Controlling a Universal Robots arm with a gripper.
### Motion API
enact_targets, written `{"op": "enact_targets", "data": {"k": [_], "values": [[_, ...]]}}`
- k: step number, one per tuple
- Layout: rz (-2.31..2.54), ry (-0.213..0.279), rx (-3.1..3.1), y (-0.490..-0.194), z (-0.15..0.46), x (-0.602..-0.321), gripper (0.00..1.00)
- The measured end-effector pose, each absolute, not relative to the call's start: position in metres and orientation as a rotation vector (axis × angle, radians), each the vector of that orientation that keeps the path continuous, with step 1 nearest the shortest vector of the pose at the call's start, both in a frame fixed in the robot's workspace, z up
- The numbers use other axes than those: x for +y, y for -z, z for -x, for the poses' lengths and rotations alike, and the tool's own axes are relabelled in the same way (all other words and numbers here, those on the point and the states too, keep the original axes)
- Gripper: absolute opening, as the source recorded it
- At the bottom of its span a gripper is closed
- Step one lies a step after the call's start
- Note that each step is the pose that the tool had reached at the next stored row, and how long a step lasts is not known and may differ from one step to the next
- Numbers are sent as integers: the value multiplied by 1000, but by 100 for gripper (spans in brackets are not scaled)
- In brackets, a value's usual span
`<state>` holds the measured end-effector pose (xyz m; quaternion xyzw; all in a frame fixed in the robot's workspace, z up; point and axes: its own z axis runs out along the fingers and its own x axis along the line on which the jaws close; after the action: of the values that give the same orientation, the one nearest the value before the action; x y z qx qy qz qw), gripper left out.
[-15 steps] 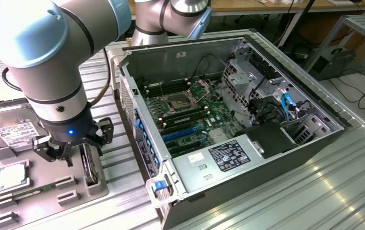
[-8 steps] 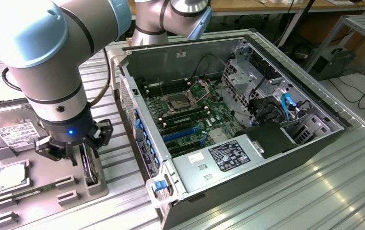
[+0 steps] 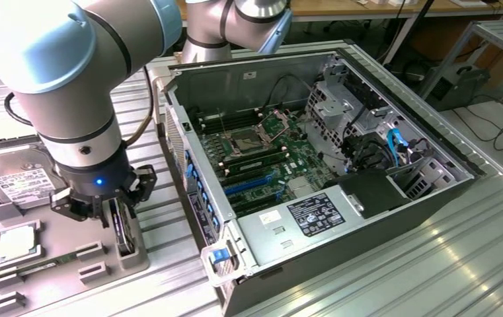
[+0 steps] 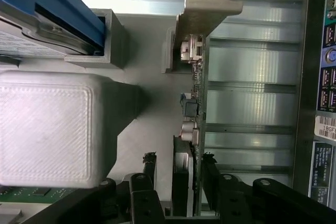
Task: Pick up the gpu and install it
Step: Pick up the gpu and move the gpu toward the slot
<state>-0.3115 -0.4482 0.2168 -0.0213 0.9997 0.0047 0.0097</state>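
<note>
Ribbed metal bench (image 3: pixel 463 251) is carrying an open computer case (image 3: pixel 233 86) mid-frame. Lower left of the exterior view: gpu (image 3: pixel 126 232) is standing on edge in a grey fixture (image 3: pixel 66 277). Gripper (image 3: pixel 117 214) is hanging over it, its fingers (image 4: pixel 150 165) partly open and straddling the card, with a gap showing on one side.

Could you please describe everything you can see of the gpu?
The gpu is a thin dark circuit card carrying small pale connectors and components, with a pale metal bracket at one end. It stands on edge in a slot of the grey holder, beside the open computer case. The claw straddles it with jaws open, a gap visible on one side.
</note>
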Motion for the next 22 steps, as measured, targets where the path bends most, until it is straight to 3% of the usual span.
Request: {"op": "enact_targets", "data": {"k": [5,6,11,12,22], "values": [[67,-15,3122,-217,310,-448,45],[66,-15,3122,-217,310,-448,38],[67,-15,3122,-217,310,-448,36],[67,-15,3122,-217,310,-448,29],[67,-15,3122,-216,310,-448,28]]}}
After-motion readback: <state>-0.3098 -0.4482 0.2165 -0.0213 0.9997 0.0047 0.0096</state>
